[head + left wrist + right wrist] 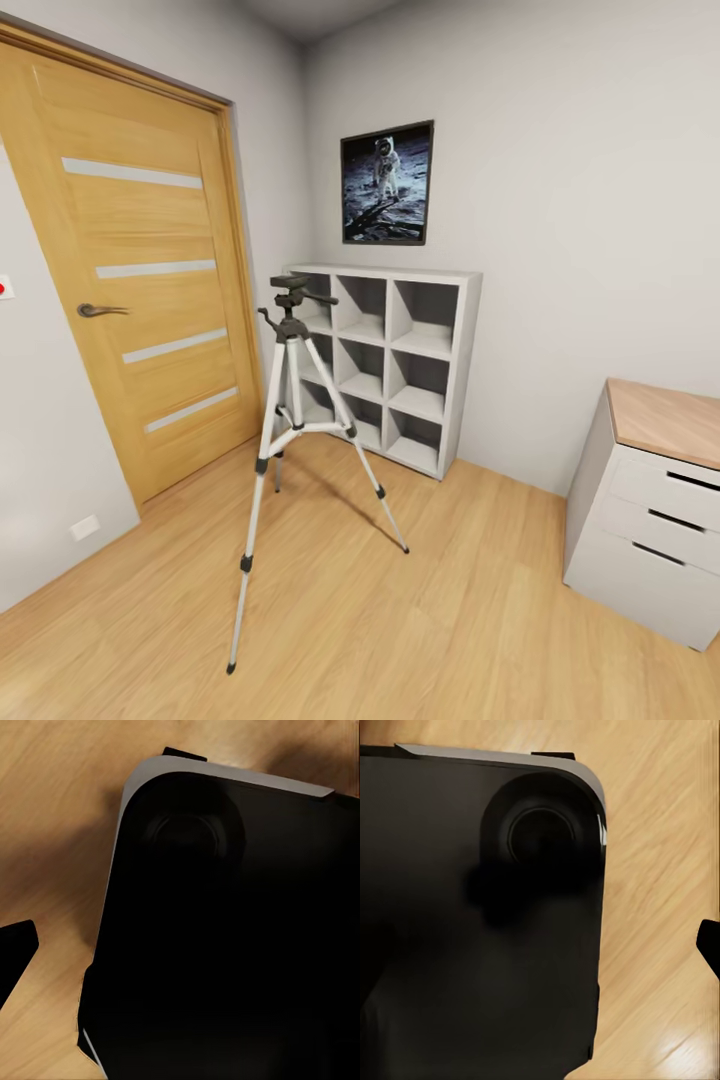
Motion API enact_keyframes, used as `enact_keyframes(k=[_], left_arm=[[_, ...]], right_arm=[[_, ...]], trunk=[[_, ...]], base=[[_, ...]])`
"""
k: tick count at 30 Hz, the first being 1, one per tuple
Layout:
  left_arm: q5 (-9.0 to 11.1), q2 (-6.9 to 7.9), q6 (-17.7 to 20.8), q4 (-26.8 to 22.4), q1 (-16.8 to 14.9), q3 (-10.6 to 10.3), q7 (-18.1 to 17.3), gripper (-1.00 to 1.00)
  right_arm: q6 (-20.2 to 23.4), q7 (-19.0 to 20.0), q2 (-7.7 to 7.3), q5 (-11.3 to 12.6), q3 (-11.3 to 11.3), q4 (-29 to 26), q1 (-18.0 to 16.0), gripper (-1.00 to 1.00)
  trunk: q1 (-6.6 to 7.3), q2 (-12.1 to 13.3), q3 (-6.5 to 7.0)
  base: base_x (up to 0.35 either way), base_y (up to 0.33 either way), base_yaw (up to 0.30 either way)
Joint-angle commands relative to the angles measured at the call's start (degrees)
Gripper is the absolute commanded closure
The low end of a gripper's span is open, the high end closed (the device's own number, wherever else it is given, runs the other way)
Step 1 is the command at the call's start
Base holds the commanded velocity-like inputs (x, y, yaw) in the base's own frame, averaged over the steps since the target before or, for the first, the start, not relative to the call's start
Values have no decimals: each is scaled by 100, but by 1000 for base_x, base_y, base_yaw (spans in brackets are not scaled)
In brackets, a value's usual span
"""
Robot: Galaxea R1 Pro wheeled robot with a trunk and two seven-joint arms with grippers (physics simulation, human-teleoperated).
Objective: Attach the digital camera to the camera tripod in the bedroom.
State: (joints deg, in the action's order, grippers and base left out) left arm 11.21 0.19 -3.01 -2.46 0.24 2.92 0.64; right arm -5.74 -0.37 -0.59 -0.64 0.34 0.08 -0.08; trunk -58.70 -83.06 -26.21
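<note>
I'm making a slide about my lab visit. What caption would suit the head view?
Camera tripod standing on the wood floor between a wooden door and white cube shelves.

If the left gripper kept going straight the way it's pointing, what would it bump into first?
Probably the robot's own dark base, which lies right ahead in the left wrist view, with the light wood floor beyond. Depth is hard to judge.

The camera tripod (290, 420) stands upright before the white shelves.
</note>
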Motion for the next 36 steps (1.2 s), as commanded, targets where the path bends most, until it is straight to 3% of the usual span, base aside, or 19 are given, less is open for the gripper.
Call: enact_keyframes(k=[1,18,36], left_arm=[[12,-1,-6,-9,3,27,9,-100],[47,-1,-22,-9,3,33,15,-100],[83,-1,-24,-9,3,33,15,-100]], right_arm=[[-16,-5,-1,-5,3,1,-1,-100],[-4,2,5,1,-7,1,-1,-100],[-6,-5,6,-3,-8,1,-1,-100]], trunk=[[-2,-2,-4],[-2,-2,-4],[-2,-2,-4]], base=[[231,-161,0],[177,-127,9],[5,-4,226]])
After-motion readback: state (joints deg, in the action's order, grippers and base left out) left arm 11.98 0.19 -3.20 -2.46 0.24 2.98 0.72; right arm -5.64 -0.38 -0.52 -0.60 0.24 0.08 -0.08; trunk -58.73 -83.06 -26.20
